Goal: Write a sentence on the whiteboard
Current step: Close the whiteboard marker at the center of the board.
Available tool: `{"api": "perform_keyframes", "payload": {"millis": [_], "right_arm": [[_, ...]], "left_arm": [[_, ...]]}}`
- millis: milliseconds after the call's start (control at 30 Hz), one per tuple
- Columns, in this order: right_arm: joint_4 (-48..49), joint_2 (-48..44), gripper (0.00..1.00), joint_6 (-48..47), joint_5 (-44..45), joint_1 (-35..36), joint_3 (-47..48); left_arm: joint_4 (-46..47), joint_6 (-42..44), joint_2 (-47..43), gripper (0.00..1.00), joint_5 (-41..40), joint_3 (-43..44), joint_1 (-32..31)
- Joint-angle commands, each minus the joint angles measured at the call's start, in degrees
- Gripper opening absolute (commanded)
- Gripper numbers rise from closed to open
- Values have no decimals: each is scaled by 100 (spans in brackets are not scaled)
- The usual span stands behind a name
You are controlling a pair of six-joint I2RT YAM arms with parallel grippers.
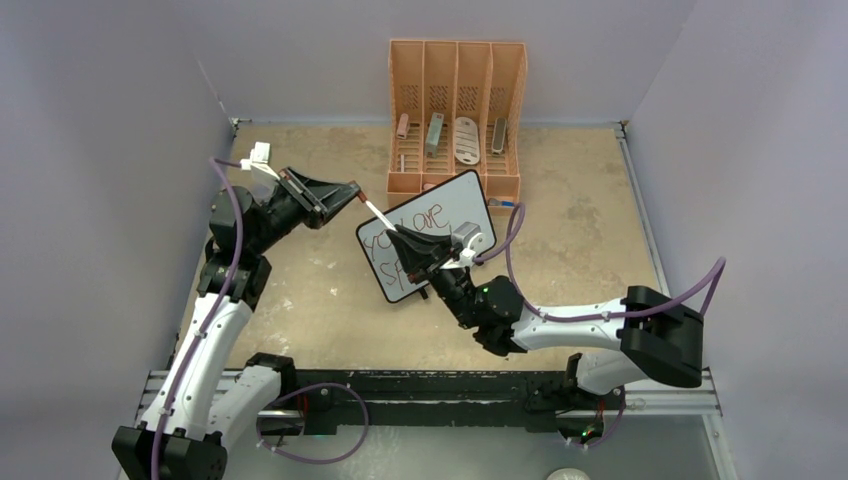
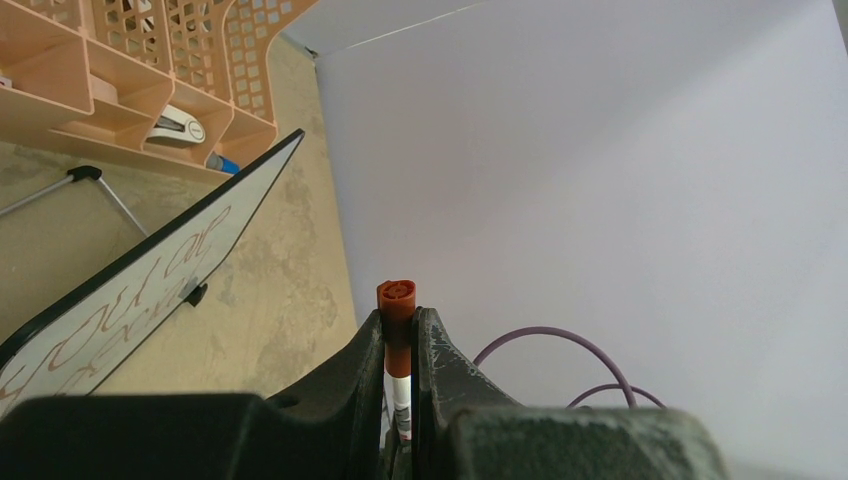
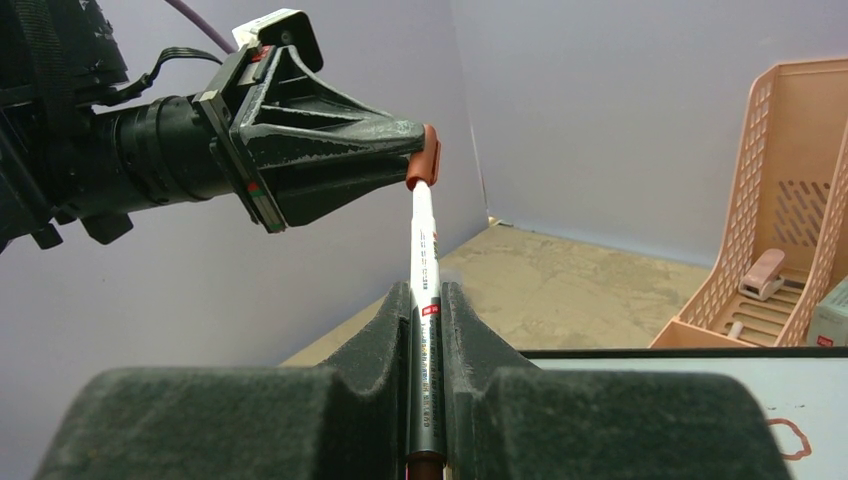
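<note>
The whiteboard [image 1: 455,200] carries red-brown handwriting [image 1: 425,217] in two lines. The upper line reads "you are". The lower line begins "sp", and its remaining letters are hidden behind the right tool [image 1: 395,235]. Small print runs lengthwise along the white barrel of the marker [image 3: 425,240], too fine to read.

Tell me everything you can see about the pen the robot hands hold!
The pen is thin, plastic-looking: a white barrel with small print, black lower down, and a red-brown cap on its end. The left gripper pinches the cap; the right gripper is shut on the barrel. It hangs slanted in the air between them, near the whiteboard's left corner; nothing else seems to touch it.
</note>
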Motion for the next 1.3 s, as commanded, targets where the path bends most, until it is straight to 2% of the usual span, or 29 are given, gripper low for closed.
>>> {"api": "perform_keyframes", "payload": {"millis": [0, 433, 800, 1033, 1267], "right_arm": [[430, 37, 0, -278, 102, 25, 338], [1004, 391, 0, -522, 352, 22, 451], [1716, 803, 0, -1057, 397, 15, 797], [2344, 1059, 0, -1394, 624, 15, 866], [2519, 1087, 0, -1570, 684, 16, 879]], "left_arm": [[366, -106, -72, 0, 84, 10, -116], [504, -132, -94, 0, -21, -72, -521], [588, 50, -38, 0, -390, -13, -1361], [313, 208, -135, 0, -562, 111, -1416], [82, 319, -212, 32, -689, 181, -1416]]}}
